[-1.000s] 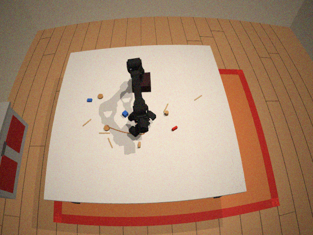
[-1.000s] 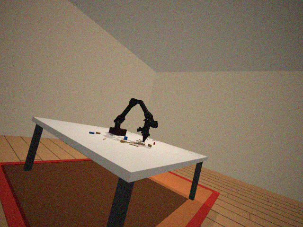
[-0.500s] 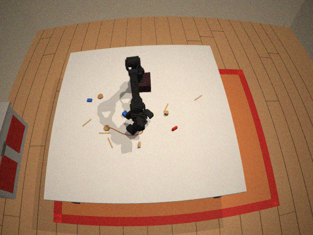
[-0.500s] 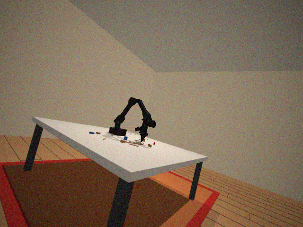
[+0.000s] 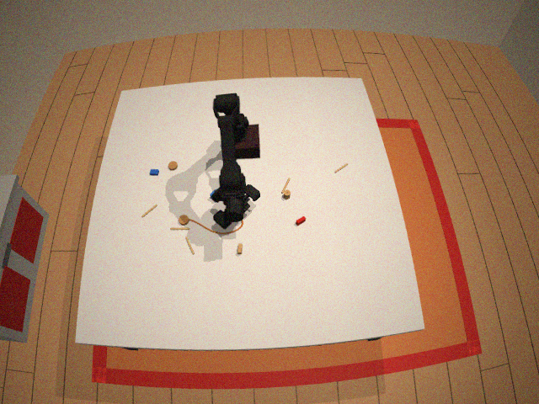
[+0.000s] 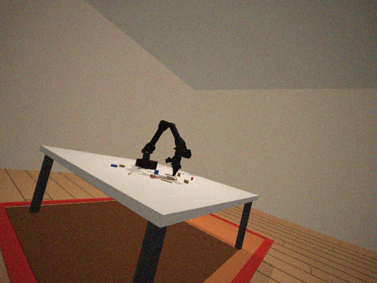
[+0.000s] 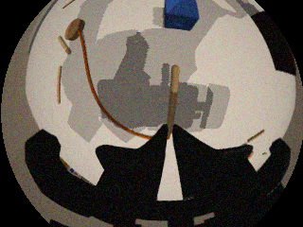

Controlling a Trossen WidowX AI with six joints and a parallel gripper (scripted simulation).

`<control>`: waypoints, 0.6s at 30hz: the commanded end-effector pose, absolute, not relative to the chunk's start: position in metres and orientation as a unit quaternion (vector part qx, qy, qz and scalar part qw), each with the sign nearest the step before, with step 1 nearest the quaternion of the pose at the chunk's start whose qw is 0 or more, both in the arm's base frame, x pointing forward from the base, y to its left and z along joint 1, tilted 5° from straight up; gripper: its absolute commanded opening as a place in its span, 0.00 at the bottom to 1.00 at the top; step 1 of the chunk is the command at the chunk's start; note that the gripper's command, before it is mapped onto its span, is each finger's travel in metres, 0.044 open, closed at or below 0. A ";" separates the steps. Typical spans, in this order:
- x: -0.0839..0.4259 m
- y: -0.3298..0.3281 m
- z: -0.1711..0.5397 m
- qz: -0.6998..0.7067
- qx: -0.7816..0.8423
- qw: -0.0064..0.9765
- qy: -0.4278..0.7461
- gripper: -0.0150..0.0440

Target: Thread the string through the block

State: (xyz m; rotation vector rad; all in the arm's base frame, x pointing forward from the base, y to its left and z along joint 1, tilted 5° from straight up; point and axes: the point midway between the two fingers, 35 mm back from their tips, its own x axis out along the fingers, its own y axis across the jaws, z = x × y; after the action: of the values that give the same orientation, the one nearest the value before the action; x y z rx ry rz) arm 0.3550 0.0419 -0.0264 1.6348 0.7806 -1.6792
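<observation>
My gripper (image 6: 174,174) (image 7: 169,127) is shut on the stick at the string's end, above the table. The wooden stick (image 7: 174,80) sticks out from the fingertips towards the blue block's side. The orange-brown string (image 5: 221,232) (image 7: 98,100) curves from the fingertips to the round wooden button (image 5: 184,219) (image 7: 75,29). The blue block (image 5: 212,194) (image 6: 156,171) (image 7: 181,13) stands on the table ahead of the stick's tip, apart from it and a little to the right in the wrist view. Its hole cannot be made out. The arm partly hides the block in the top view.
Near the button lie loose sticks (image 5: 179,228) (image 5: 189,245). A wooden piece (image 5: 239,248) lies in front of the gripper. To the right are a red cylinder (image 5: 301,220), a wooden cylinder (image 5: 286,194) and more sticks. A wooden disc (image 5: 173,165) and blue brick (image 5: 154,172) lie left.
</observation>
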 end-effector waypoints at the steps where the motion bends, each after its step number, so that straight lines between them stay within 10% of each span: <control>1: 0.349 0.037 -0.027 -0.643 0.622 0.330 0.300 0.25; 18: 0.335 0.020 -0.027 -0.643 0.622 0.331 0.300 0.25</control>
State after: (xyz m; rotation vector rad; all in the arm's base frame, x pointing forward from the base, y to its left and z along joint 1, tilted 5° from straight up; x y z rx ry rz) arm 0.3399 0.0237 -0.0256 1.6343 0.7813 -1.6800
